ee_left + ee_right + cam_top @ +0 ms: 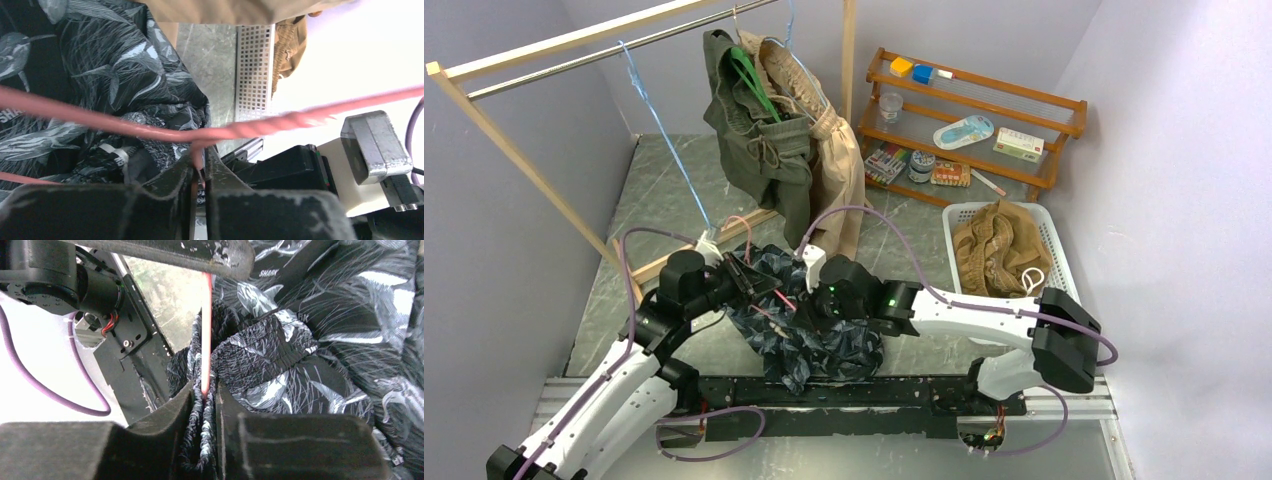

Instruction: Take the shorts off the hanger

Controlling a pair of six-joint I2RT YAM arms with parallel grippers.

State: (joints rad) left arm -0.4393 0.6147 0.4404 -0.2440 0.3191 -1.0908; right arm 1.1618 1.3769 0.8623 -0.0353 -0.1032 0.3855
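The dark navy shorts (809, 335) with a pale pattern hang low between my grippers on a pink hanger (759, 288). My left gripper (746, 280) is shut on the pink hanger's wire (200, 134), with the navy cloth (100, 75) beside it. My right gripper (812, 300) is shut on the navy shorts' elastic waistband (260, 340), and the hanger wire (205, 330) runs down between its jaws. The olive green shorts (759, 150) and the light beige shorts (834, 150) hang on the rail. The tan-brown shorts (996, 250) lie in the white basket (1058, 250).
A wooden clothes rack (524, 55) stands at the back left with an empty blue hanger (664, 130) on its rail. A wooden shelf (984, 110) with small items stands at the back right. The basket's wall (254, 70) also shows in the left wrist view.
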